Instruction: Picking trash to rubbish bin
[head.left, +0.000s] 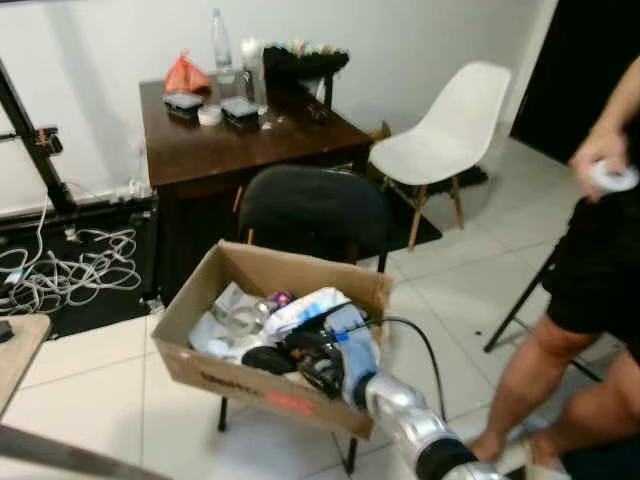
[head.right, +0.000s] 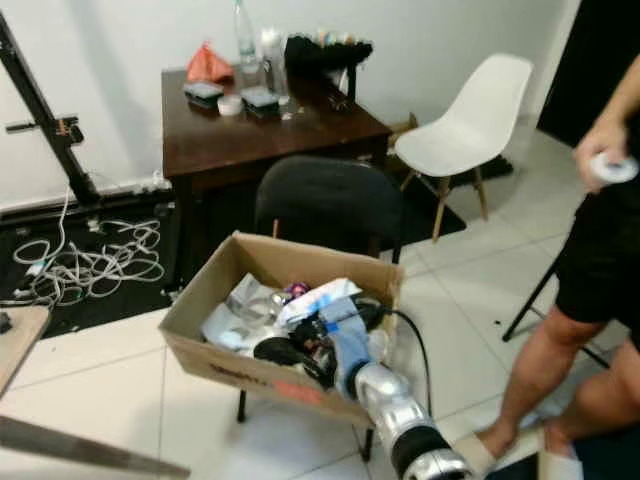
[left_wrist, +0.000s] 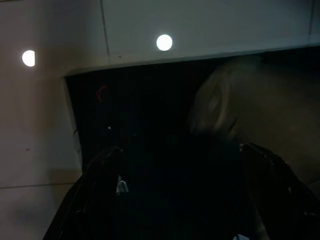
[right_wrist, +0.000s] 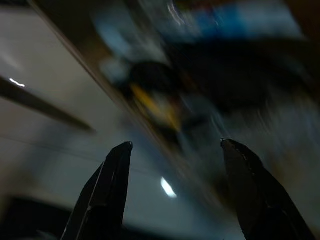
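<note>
A cardboard box (head.left: 215, 375) sits on a black chair (head.left: 310, 205) and holds crumpled white wrappers, clear plastic and other trash (head.left: 240, 315). My right gripper (head.left: 295, 362) reaches over the box's near wall, its black fingers above the trash. In the right wrist view the right gripper (right_wrist: 176, 144) is open with nothing between its fingers, and the box contents beyond are blurred. The left wrist view is dark: the left gripper (left_wrist: 180, 149) stands open above a dark area beside pale floor tiles.
A brown table (head.left: 250, 145) with a bottle (head.left: 221, 45) and an orange bag (head.left: 187, 74) stands behind the chair. A white chair (head.left: 450, 130) is at the back right. A person (head.left: 590, 260) stands close on the right. Cables (head.left: 70, 270) lie at left.
</note>
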